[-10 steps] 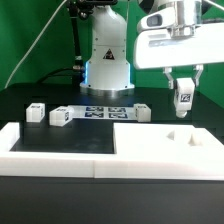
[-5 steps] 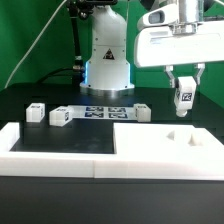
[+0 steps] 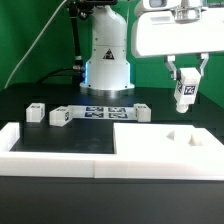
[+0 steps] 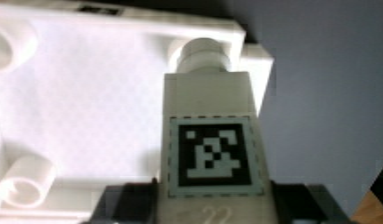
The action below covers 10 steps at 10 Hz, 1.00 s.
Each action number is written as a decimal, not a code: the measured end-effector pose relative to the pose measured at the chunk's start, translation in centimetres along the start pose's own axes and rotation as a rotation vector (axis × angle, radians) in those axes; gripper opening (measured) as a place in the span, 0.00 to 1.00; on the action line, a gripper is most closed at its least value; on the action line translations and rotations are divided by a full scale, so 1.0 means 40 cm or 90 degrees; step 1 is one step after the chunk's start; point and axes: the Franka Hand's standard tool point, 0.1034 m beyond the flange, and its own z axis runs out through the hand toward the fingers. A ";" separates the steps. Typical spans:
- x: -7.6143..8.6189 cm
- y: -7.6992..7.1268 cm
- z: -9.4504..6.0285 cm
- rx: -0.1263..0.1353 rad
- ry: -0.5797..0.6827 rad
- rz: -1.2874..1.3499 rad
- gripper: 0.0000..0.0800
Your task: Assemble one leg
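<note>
My gripper (image 3: 186,82) is shut on the leg (image 3: 186,92), a short white post with a black-and-white tag. It hangs upright in the air at the exterior view's right, above the far right part of the wide white slab (image 3: 160,145) with round holes. In the wrist view the leg (image 4: 214,120) fills the middle, tag facing the camera, held between the dark fingers (image 4: 126,200). The slab (image 4: 99,90) lies beneath it.
Three more small white legs (image 3: 36,112), (image 3: 60,116), (image 3: 143,112) lie on the black table near the marker board (image 3: 105,112). A white frame wall (image 3: 50,155) runs along the front. The robot base (image 3: 108,60) stands behind.
My gripper has risen with the leg and shifted slightly toward the exterior view's right. The other parts have not moved.
</note>
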 end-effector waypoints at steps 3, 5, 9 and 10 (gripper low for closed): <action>0.010 0.002 0.001 -0.003 0.040 -0.001 0.37; 0.007 0.014 0.005 -0.012 0.110 -0.009 0.37; 0.098 0.020 0.010 -0.013 0.126 -0.045 0.37; 0.124 0.023 0.020 -0.013 0.130 -0.046 0.37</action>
